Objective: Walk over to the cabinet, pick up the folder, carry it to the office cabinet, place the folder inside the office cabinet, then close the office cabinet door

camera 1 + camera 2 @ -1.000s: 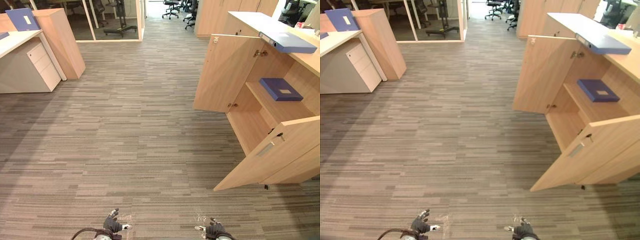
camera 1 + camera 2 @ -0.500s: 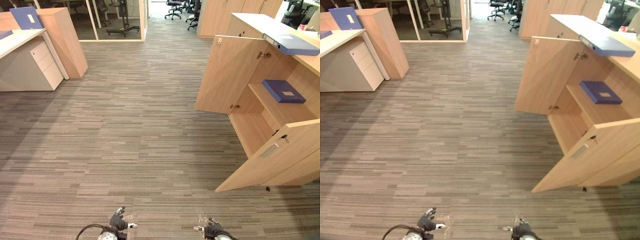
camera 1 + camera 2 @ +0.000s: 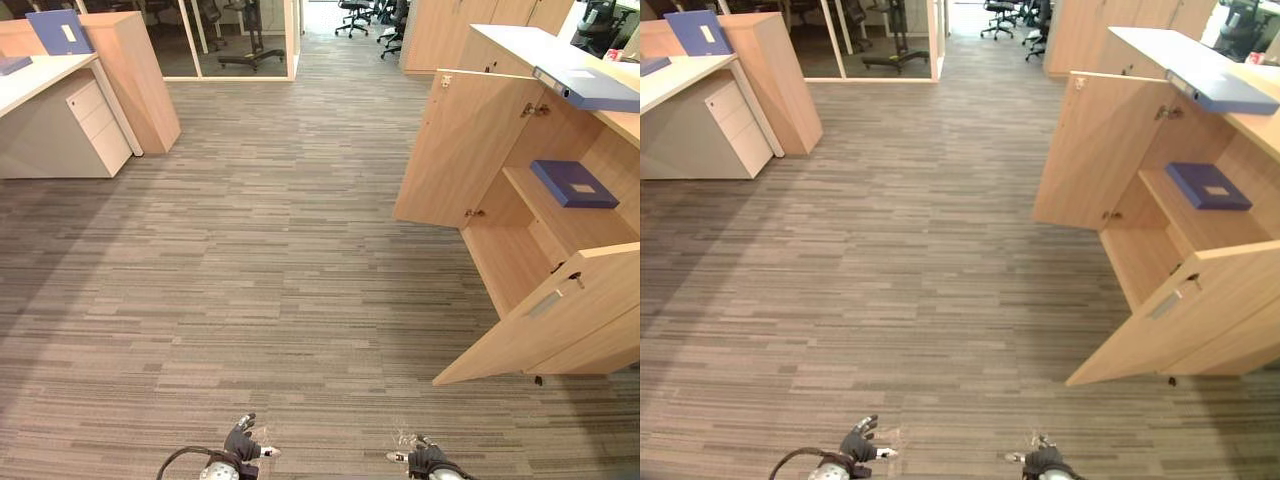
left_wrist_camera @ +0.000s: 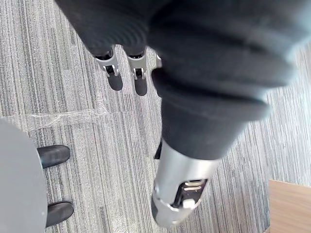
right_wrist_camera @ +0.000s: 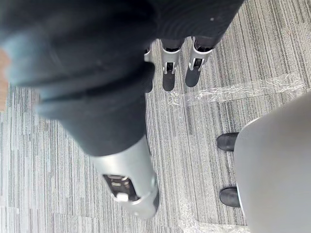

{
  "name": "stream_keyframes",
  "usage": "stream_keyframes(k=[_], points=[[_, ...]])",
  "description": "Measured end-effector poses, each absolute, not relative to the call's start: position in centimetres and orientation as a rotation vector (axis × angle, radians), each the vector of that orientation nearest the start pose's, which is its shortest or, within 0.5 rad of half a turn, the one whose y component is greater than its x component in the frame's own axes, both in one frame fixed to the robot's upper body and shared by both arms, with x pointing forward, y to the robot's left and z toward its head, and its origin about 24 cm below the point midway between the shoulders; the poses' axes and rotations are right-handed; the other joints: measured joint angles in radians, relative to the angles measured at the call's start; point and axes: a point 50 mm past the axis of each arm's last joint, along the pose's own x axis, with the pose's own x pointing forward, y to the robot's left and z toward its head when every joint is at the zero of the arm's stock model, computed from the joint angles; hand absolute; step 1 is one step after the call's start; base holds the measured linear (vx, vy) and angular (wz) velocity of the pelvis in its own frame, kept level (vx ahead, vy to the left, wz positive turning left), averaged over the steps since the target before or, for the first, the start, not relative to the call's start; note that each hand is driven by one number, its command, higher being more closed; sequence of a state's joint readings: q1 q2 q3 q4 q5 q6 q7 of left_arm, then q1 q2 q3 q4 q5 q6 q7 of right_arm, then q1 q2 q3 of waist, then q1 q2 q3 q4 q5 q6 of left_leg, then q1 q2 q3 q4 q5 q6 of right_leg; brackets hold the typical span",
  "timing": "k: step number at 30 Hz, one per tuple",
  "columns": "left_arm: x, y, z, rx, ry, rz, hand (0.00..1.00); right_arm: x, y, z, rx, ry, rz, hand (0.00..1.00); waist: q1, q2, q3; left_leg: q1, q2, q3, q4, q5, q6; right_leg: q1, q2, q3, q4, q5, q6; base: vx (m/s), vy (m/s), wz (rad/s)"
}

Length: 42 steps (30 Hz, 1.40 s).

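Observation:
A blue folder [image 3: 58,30] leans upright by the top of a tall wooden cabinet [image 3: 140,80] at the far left. The office cabinet [image 3: 520,240] stands at the right with both doors swung open. Another blue folder [image 3: 575,183] lies flat on its inner shelf, and a blue binder [image 3: 592,88] lies on its top. My left hand [image 3: 240,443] and right hand [image 3: 425,460] hang low at the bottom edge, far from both cabinets. Their fingers [image 4: 115,77] [image 5: 167,77] are straight over the carpet and hold nothing.
A white desk with a drawer unit [image 3: 90,125] stands beside the tall cabinet. A glass partition [image 3: 240,40] and office chairs [image 3: 355,15] are at the back. The near open door [image 3: 545,315] juts out into the carpeted floor at the right.
The whole picture has shifted slightly to the right, so the camera has moved. Both hands still hang low and hold nothing.

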<state>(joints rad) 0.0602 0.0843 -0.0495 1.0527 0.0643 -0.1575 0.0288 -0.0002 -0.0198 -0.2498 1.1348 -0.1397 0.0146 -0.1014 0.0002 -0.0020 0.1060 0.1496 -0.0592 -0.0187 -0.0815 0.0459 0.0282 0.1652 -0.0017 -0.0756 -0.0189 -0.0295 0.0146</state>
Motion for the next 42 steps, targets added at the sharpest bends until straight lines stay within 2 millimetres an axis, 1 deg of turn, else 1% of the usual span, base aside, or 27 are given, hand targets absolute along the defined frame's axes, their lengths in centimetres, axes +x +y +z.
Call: stream_keyframes(k=[3,4,6,8,10,12,13,15,16,18,20,21,22,23,25,26,27,28,29,31,33,34,36,38,40,41,42], points=[[12.0,18.9,-15.1,0.045,0.934,0.135,0.0,11.5,-18.6,-16.1,-0.053,1.12,-0.246,0.0,-0.003,0.0,0.06,-0.128,-0.005,-0.02,0.256,-0.12,-0.022,-0.024,-0.007,-0.034,0.049,-0.028,-0.011,-0.03,-0.022,0.33],[12.3,19.3,-14.8,-0.036,0.903,0.225,0.0,11.8,-19.0,-16.0,-0.065,1.106,-0.257,0.0,0.01,0.012,0.079,-0.22,0.02,0.013,0.441,-0.195,-0.053,-0.045,0.006,-0.044,0.095,-0.071,-0.028,-0.06,-0.015,0.22],[12.7,19.8,-14.5,-0.128,0.859,0.328,0.0,12.1,-19.1,-15.7,-0.079,1.086,-0.268,0.0,0.018,0.014,0.111,-0.347,0.065,0.1,0.729,-0.225,-0.036,-0.037,0.012,-0.051,0.137,-0.101,-0.047,-0.06,-0.004,0.12],[12.7,20.0,-14.2,-0.169,0.833,0.376,0.0,12.3,-19.2,-15.7,-0.073,1.082,-0.287,0.0,0.032,0.013,0.121,-0.423,0.126,0.148,0.889,-0.279,-0.027,-0.007,0.006,-0.042,0.154,-0.121,-0.044,0.07,0.038,-0.11],[12.6,20.1,-14.2,-0.183,0.824,0.392,0.0,12.0,-19.2,-15.8,-0.061,1.089,-0.306,0.0,0.034,0.013,0.119,-0.453,0.15,0.143,0.809,-0.288,-0.033,0.008,-0.024,-0.024,0.154,-0.139,-0.026,0.16,0.122,-0.24],[12.5,20.0,-14.2,-0.189,0.815,0.408,0.0,11.9,-19.4,-15.7,-0.067,1.089,-0.319,0.0,0.037,0.014,0.116,-0.463,0.151,0.098,0.496,-0.229,-0.069,0.006,-0.098,0.023,0.145,-0.174,0.026,0.3,0.318,-0.46],[12.4,20.0,-14.2,-0.195,0.816,0.419,0.0,11.9,-19.5,-15.8,-0.068,1.089,-0.321,0.0,0.038,0.018,0.114,-0.463,0.156,0.087,0.434,-0.213,-0.082,0.01,-0.113,0.034,0.136,-0.181,0.038,0.31,0.328,-0.44],[12.0,19.8,-14.4,-0.194,0.828,0.439,0.0,11.2,-19.6,-15.9,-0.072,1.107,-0.336,0.0,0.042,0.025,0.086,-0.466,0.135,0.148,0.413,-0.083,-0.105,0.031,-0.179,0.061,0.094,-0.205,0.069,0.38,0.375,-0.39],[12.0,19.9,-14.3,-0.194,0.828,0.443,0.0,11.2,-19.7,-16.0,-0.07,1.114,-0.34,0.0,0.045,0.024,0.082,-0.475,0.129,0.167,0.437,-0.084,-0.102,0.034,-0.194,0.062,0.099,-0.203,0.069,0.58,0.474,-0.37],[11.2,20.3,-14.7,-0.213,0.861,0.492,0.0,10.1,-19.4,-16.4,-0.022,1.151,-0.378,0.0,0.049,0.01,0.042,-0.468,0.082,0.222,0.491,-0.144,-0.016,0.023,-0.238,0.074,0.164,-0.174,0.056,0.57,0.361,-0.36],[10.9,20.3,-15.0,-0.213,0.889,0.499,0.0,9.4,-19.5,-16.6,0.015,1.175,-0.416,0.0,0.046,-0.001,0.022,-0.409,0.041,0.271,0.486,-0.172,0.021,0.023,-0.299,0.096,0.216,-0.155,0.074,0.45,0.272,-0.58],[10.4,20.0,-15.2,-0.202,0.92,0.489,0.0,8.8,-19.9,-16.7,0.044,1.188,-0.457,0.0,0.045,-0.003,0.003,-0.32,-0.009,0.302,0.445,-0.189,0.045,-0.006,-0.353,0.125,0.352,-0.141,0.089,0.5,0.309,-0.73],[10.1,19.9,-15.3,-0.189,0.933,0.476,0.0,8.6,-20.0,-16.7,0.052,1.19,-0.472,0.0,0.041,-0.006,-0.007,-0.288,-0.031,0.301,0.42,-0.193,0.05,-0.038,-0.37,0.139,0.433,-0.128,0.083,0.6,0.356,-0.68],[9.8,19.5,-15.5,-0.154,0.955,0.435,0.0,8.4,-20.7,-16.6,0.068,1.178,-0.512,0.0,0.027,0.002,-0.026,-0.217,-0.065,0.296,0.364,-0.203,0.06,-0.127,-0.391,0.162,0.641,-0.057,0.05,0.39,0.224,-0.29],[10.0,19.2,-15.5,-0.117,0.961,0.392,0.0,9.0,-21.3,-16.2,0.083,1.137,-0.547,0.0,0.002,0.005,-0.027,-0.103,-0.105,0.291,0.284,-0.214,0.076,-0.253,-0.432,0.159,0.94,0.069,-0.054,0.44,0.224,0.0],[10.0,19.0,-15.6,-0.089,0.968,0.361,0.0,9.5,-21.4,-16.0,0.089,1.111,-0.552,0.0,-0.02,-0.002,-0.021,-0.037,-0.115,0.277,0.245,-0.214,0.076,-0.315,-0.449,0.101,1.072,0.059,-0.047,0.4,0.167,0.21],[10.2,18.8,-15.6,-0.075,0.968,0.341,0.0,9.7,-21.4,-15.9,0.092,1.098,-0.555,0.0,-0.023,0.005,-0.017,-0.004,-0.113,0.267,0.225,-0.214,0.076,-0.338,-0.448,0.061,1.107,0.031,-0.038,0.37,0.104,0.27],[10.3,18.5,-15.6,-0.043,0.969,0.299,0.0,10.1,-21.3,-15.8,0.1,1.082,-0.555,0.0,-0.03,0.011,-0.015,0.049,-0.1,0.252,0.189,-0.217,0.068,-0.382,-0.428,-0.021,1.133,-0.053,-0.027,0.36,0.037,0.13],[10.7,18.4,-15.5,-0.007,0.966,0.259,0.0,11.0,-21.2,-15.6,0.1,1.062,-0.544,0.0,-0.032,0.017,0.016,0.103,-0.075,0.248,0.176,-0.227,0.05,-0.393,-0.386,-0.102,1.085,-0.141,-0.017,0.34,0.004,0.07],[10.8,18.4,-15.5,0.029,0.965,0.223,0.0,12.2,-20.7,-15.3,0.058,1.041,-0.492,0.0,-0.042,0.017,0.044,0.15,-0.037,0.248,0.171,-0.243,0.024,-0.414,-0.314,-0.234,0.895,-0.191,-0.015,0.27,-0.082,-0.02],[11.0,18.4,-15.3,0.054,0.954,0.201,0.0,12.9,-19.9,-15.2,0.016,1.026,-0.436,0.0,-0.043,0.008,0.047,0.174,-0.027,0.255,0.134,-0.258,0.0,-0.458,-0.253,-0.34,0.639,-0.146,-0.033,0.25,-0.149,-0.02],[11.1,18.4,-15.3,0.065,0.951,0.194,0.0,13.4,-19.7,-15.0,0.012,1.007,-0.421,0.0,-0.047,-0.001,0.058,0.213,-0.033,0.252,0.091,-0.267,-0.014,-0.463,-0.207,-0.355,0.523,-0.03,-0.132,0.26,-0.161,-0.21],[11.4,17.6,-15.3,0.059,0.947,0.173,0.0,14.4,-20.2,-14.6,-0.033,0.98,-0.396,0.0,-0.036,0.047,0.062,0.215,0.013,0.276,0.087,-0.254,-0.04,-0.461,-0.136,-0.359,0.475,-0.032,-0.126,0.33,-0.188,-0.63],[11.3,17.0,-15.4,0.07,0.954,0.148,0.0,14.2,-20.3,-14.7,-0.025,0.989,-0.4,0.0,-0.045,0.052,0.071,0.214,0.038,0.299,0.103,-0.247,-0.051,-0.461,-0.093,-0.341,0.466,-0.057,-0.137,0.38,-0.257,-0.73],[11.2,17.3,-15.5,0.061,0.961,0.167,0.0,13.7,-20.2,-15.0,0.009,1.006,-0.427,0.0,-0.063,0.047,0.07,0.186,0.082,0.315,0.229,-0.255,-0.065,-0.423,-0.042,-0.337,0.442,-0.093,-0.135,0.37,-0.277,-0.47],[11.0,17.9,-15.5,0.031,0.97,0.215,0.0,13.0,-20.3,-15.1,0.026,1.012,-0.451,0.0,-0.072,0.047,0.071,0.135,0.119,0.338,0.418,-0.263,-0.077,-0.369,-0.012,-0.335,0.392,-0.11,-0.132,0.38,-0.258,-0.46],[10.3,18.3,-15.7,-0.02,0.987,0.28,0.0,12.3,-20.6,-15.2,0.045,1.012,-0.483,0.0,-0.071,0.059,0.066,0.056,0.189,0.365,0.675,-0.23,-0.064,-0.313,0.03,-0.318,0.346,-0.121,-0.145,0.38,-0.24,-0.56]])
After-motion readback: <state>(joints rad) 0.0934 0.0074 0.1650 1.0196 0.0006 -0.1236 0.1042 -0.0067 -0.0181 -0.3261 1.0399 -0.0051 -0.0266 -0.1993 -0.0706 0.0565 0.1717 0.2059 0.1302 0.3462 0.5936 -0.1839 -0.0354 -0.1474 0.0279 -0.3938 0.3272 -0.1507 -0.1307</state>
